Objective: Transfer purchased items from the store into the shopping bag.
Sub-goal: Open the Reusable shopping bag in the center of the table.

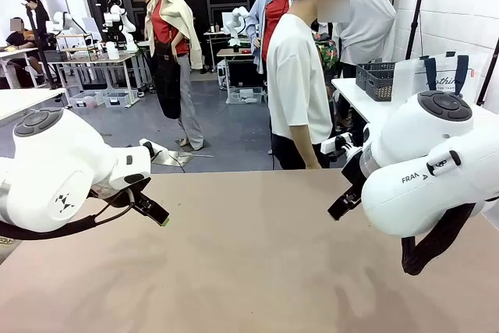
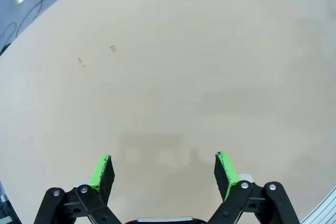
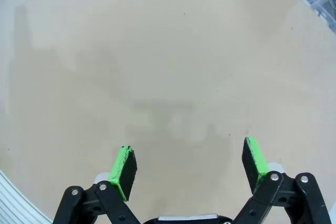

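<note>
Front view: person [image 1: 296, 83] stands beyond table [image 1: 249, 263]; left tool [image 2: 164, 165], right tool [image 3: 189, 157] gape empty.

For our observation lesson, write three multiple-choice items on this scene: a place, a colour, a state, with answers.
1. Where is the basket? A on the floor; B on the white side table beside the shopping bag; C in a gripper.
2. What colour are the finger pads? A red; B blue; C green.
3. How do the left gripper and right gripper stand? A both open, empty; B both shut; C one holding a packet.
Answers: B, it stands far right by the bag; C, green in both wrist views; A, tan table shows bare between the fingers.
</note>
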`<state>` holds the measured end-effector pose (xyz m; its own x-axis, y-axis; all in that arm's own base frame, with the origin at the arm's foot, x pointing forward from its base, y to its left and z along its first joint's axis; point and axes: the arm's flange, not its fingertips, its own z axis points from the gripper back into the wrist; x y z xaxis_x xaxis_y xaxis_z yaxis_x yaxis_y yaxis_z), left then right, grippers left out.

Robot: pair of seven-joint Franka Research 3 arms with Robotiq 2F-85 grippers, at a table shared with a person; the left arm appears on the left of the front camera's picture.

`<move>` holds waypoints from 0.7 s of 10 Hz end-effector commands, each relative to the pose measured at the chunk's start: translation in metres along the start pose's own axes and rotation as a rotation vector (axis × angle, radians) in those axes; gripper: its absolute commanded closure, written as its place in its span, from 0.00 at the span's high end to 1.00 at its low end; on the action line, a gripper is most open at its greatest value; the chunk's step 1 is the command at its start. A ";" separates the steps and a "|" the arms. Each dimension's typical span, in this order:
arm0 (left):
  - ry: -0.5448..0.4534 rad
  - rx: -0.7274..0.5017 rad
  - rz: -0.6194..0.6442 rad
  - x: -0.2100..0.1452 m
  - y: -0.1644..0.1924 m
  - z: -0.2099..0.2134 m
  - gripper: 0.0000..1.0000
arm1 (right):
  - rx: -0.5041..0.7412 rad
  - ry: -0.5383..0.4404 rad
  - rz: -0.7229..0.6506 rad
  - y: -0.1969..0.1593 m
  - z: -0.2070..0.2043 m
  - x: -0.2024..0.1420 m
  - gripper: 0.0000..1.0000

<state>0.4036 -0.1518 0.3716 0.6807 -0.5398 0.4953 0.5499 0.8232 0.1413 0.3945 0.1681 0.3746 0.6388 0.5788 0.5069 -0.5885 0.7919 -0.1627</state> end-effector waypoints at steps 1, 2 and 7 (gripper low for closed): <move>0.000 0.000 0.002 0.000 0.001 0.000 1.00 | 0.000 0.000 -0.001 0.000 0.000 0.000 1.00; 0.000 0.000 0.002 0.000 0.001 0.000 1.00 | 0.000 0.000 -0.001 0.000 0.000 0.000 1.00; -0.235 0.076 0.087 0.018 0.040 0.071 1.00 | -0.017 -0.256 -0.158 -0.037 0.072 0.030 1.00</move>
<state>0.4089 -0.1388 0.4151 0.6402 -0.4716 0.6064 0.4938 0.8573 0.1455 0.3996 0.1592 0.4188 0.6182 0.4840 0.6194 -0.5233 0.8414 -0.1351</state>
